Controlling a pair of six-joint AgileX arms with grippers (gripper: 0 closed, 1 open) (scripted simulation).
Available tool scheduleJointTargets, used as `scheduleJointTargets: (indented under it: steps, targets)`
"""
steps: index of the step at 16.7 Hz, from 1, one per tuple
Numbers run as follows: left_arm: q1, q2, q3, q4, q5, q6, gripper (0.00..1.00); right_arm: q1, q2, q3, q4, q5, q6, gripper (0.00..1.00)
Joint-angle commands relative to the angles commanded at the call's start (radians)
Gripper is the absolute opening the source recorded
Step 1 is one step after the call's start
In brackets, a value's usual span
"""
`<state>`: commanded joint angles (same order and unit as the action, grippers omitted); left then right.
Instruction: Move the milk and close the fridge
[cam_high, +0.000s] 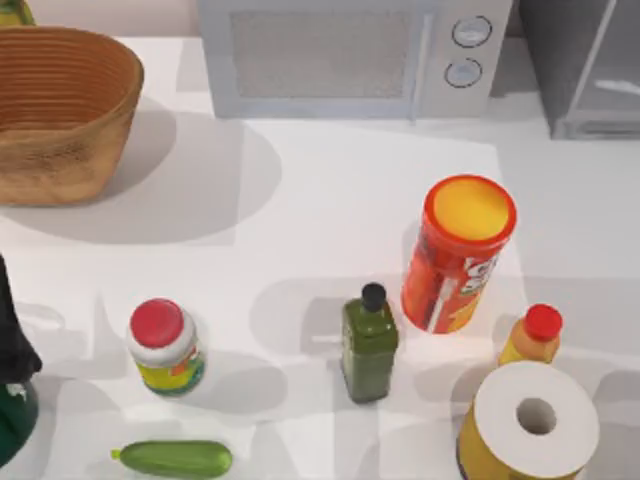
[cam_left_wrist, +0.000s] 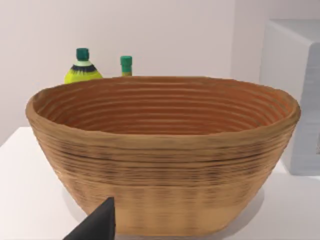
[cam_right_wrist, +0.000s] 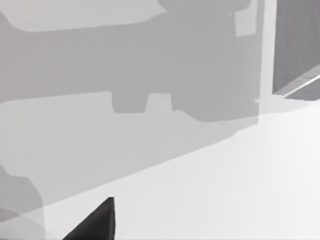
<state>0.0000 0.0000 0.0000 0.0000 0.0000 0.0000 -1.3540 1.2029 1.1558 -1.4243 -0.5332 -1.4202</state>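
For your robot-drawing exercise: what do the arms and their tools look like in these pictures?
Little of them shows. The left arm is a black, bulky shape at the top view's left edge. Each wrist view shows a matte black, wedge-shaped piece of its tool: left tool, right tool. No cables or markings visible.

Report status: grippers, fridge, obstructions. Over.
Left gripper at the table's left edge, facing brown woven basket. Right gripper low, facing grey metal fridge; door state unclear. Tall orange crisp can stands nearest it.
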Motion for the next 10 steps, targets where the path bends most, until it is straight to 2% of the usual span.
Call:
scheduleJointTargets:
  steps: [5,10]
  targets:
    - [0.000,0.000,0.000,0.000,0.000,0.000,1.00,-0.292,0.379,0.112,-0.007,-0.246,-0.383,1.00]
    - [0.000,0.000,0.000,0.000,0.000,0.000,1.00,-0.446,0.596,0.169,-0.037,-0.399,-0.594,1.00]
